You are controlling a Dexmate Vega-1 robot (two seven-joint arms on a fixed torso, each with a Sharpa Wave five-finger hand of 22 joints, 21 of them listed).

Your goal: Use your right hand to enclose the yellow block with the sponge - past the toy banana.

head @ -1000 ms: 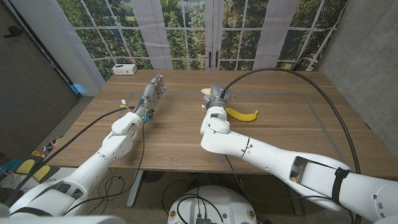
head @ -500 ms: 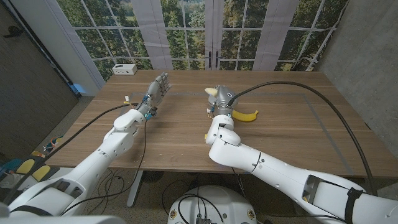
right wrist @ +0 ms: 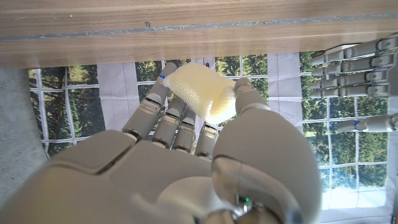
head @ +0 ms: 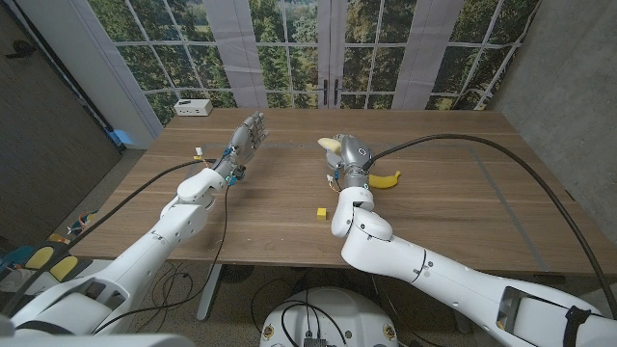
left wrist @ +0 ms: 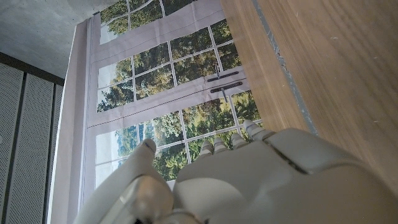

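The right hand [head: 344, 150] grips the pale sponge [right wrist: 200, 91] between thumb and fingers, raised above the desk [head: 453, 207] near its middle. The yellow block [head: 321, 212] sits alone on the wood, nearer the robot than that hand. The toy banana [head: 387, 179] lies just beside the right wrist. The left hand [head: 245, 140] holds nothing, fingers straight and apart, over the desk's left part. A white box [head: 194, 107] sits at the far left corner.

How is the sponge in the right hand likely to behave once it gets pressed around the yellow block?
The sponge looks porous and already bends between the right hand's fingers, so it is probably soft and would fold rather than resist. It seems light for its size. The yellow block is small with flat faces, so it would likely slide, not roll, if the sponge nudges it.
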